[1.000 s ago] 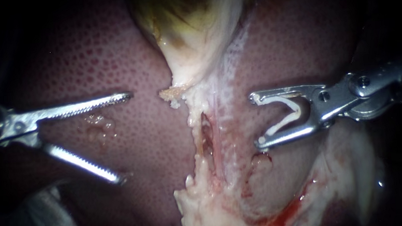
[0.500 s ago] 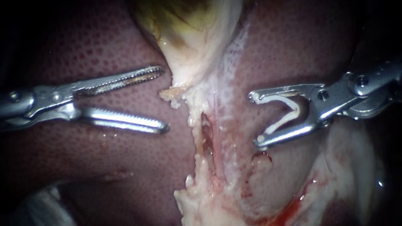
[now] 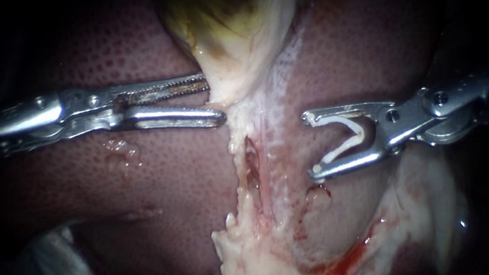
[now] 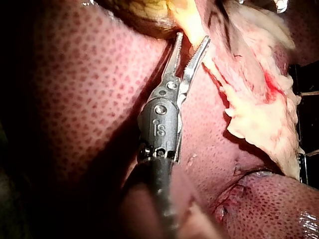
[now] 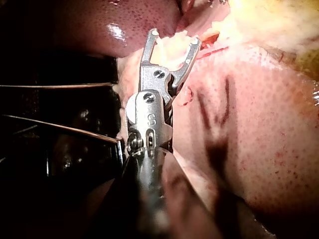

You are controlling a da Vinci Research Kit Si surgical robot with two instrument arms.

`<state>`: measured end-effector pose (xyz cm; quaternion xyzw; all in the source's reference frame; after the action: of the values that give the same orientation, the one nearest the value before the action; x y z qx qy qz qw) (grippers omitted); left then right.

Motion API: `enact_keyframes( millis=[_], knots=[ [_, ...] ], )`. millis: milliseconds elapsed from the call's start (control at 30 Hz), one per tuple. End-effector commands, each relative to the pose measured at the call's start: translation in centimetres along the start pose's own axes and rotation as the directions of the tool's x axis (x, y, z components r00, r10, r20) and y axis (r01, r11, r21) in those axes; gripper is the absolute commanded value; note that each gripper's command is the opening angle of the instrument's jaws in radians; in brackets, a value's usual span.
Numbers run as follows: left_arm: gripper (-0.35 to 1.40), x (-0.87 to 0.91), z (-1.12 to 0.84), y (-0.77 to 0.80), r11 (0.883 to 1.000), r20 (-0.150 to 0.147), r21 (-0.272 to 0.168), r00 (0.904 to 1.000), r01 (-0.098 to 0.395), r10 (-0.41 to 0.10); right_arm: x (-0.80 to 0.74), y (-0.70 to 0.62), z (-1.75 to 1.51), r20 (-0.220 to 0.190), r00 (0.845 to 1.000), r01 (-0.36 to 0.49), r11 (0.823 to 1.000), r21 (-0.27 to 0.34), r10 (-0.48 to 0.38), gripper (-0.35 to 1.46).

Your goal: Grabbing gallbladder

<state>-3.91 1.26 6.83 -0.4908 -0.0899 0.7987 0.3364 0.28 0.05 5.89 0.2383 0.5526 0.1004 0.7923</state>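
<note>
Gallbladder, yellow-green sac with pale neck, upper centre on mottled red liver: left instrument has advanced, serrated jaws narrowed onto the neck, grip not yet made; right instrument waits, jaws wide, carrying white clip.

Close endoscope faces the gallbladder; both wrist cameras share it from opposite sides.

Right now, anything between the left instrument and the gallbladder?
Nothing visible. The left instrument has its tip right at the gallbladder's narrow lower end, with only bare liver beneath its shaft. The right instrument, holding a clip, stands apart on the other side.
</note>
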Motion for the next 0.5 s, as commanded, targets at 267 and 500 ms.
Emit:
enact_keyframes(
  millis=[267, 500],
  knots=[
    [-0.28, -0.11, 0.02, -0.04, 0.999, 0.037, 0.004, 0.9987, 0.036, -0.036, 0.00, 0.00, 0.00, 0.000, 1.000, 0.000, 1.000, 0.000, 0.000, 0.60],
    [-0.35, -0.13, -0.09, -0.06, 0.998, 0.100, -0.029, 0.9938, 0.052, -0.048, 0.00, 0.00, 0.00, 0.000, 1.000, 0.000, 1.000, 0.000, 0.000, 0.60]
  ],
)
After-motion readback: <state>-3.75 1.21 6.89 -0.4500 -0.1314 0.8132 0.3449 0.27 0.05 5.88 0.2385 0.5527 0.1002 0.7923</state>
